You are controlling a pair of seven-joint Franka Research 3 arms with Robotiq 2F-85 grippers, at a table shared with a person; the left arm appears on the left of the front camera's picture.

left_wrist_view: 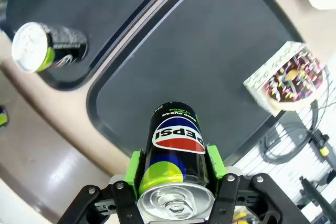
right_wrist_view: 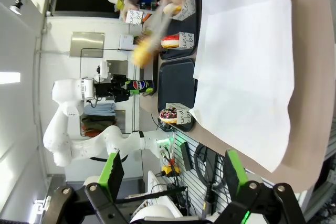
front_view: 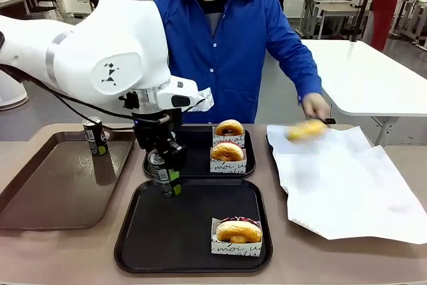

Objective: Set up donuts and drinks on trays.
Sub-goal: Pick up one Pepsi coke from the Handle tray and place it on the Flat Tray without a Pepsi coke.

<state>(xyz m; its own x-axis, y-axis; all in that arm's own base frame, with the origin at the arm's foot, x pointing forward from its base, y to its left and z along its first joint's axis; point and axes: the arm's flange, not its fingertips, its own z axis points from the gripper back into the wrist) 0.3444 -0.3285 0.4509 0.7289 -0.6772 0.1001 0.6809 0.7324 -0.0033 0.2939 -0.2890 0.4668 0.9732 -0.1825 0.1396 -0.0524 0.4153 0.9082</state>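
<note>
Holding one soda can [left_wrist_view: 176, 169] upright in our left hand [left_wrist_view: 176, 182], we hover it above the near black tray's [front_view: 193, 245] far-left corner, our right hand [right_wrist_view: 173, 182] idle, open.

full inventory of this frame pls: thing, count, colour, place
black trays: 2; near one, far one behind it.
brown tray: 1, at the robot's left.
cans: 3, dark; one in the left hand over the near tray, one on the far tray, one on the brown tray.
sleeved donuts: 3; two on the far tray, one on the near tray.
yellow donut: 1, blurred, at the person's hand.
paper: 1 white sheet, at the robot's right.
left hand: shut on a can.
right hand: open, holding nothing.
</note>
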